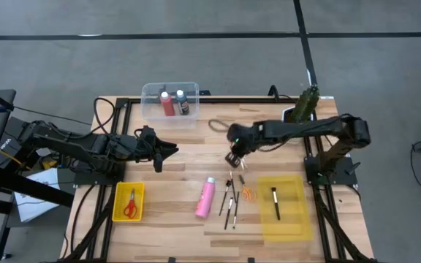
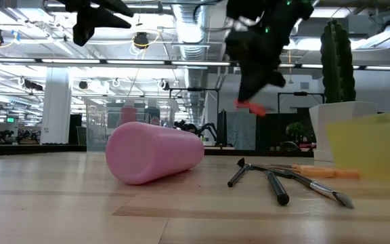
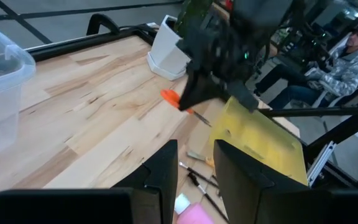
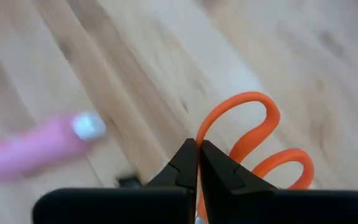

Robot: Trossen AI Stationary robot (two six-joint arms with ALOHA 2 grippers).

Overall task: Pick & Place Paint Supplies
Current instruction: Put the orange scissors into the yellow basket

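Scissors, orange-handled (image 4: pixel 253 146): clamped in right gripper (image 4: pixel 197 155), lifted above table beside pink bottle (image 1: pixel 206 197). Step: carrying. Next, probably: pass to left gripper. Left gripper (image 1: pixel 168 152) narrowly parted, empty.

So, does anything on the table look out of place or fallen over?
The pink bottle lies on its side on the table, not standing. The brushes beside it lie loose, some crossing each other.
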